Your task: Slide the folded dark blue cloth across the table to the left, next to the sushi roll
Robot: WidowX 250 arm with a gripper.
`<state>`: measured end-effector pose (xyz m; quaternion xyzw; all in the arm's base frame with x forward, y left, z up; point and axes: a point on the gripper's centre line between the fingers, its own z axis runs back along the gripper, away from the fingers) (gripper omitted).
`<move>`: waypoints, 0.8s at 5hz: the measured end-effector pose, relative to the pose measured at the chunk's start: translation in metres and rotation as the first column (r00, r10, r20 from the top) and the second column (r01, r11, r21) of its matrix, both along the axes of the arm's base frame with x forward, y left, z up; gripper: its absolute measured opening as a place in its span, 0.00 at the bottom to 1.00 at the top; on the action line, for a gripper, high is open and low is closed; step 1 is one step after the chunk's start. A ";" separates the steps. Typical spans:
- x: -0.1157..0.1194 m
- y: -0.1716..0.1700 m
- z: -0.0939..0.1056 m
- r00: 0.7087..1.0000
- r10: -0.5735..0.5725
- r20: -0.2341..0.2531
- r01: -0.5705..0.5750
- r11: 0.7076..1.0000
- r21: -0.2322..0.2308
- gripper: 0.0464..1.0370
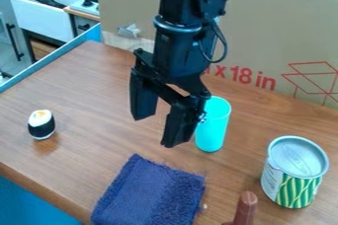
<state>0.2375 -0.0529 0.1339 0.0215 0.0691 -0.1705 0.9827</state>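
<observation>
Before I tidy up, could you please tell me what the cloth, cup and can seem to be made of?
The navy cloth is probably cotton or microfibre: its surface looks fuzzy. The turquoise cup looks like smooth plastic, going by its even colour. The can seems metal, with a shiny silvery top and a printed outside.

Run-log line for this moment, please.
gripper: open, empty, over table | partly behind it: turquoise cup | also: navy towel, can, black-and-white item, brown peg

On my desk I see the sushi left of the cloth, the can right, the cup behind.
</observation>
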 end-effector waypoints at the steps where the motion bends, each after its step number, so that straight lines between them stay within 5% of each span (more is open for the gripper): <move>1: -0.002 0.000 -0.006 1.000 0.000 -0.018 0.000 1.000 0.003 0.96; 3: -0.017 0.008 -0.045 0.996 0.093 -0.013 -0.093 0.996 -0.003 0.96; 4: -0.019 0.008 -0.075 0.988 0.147 -0.055 -0.146 0.989 0.017 0.96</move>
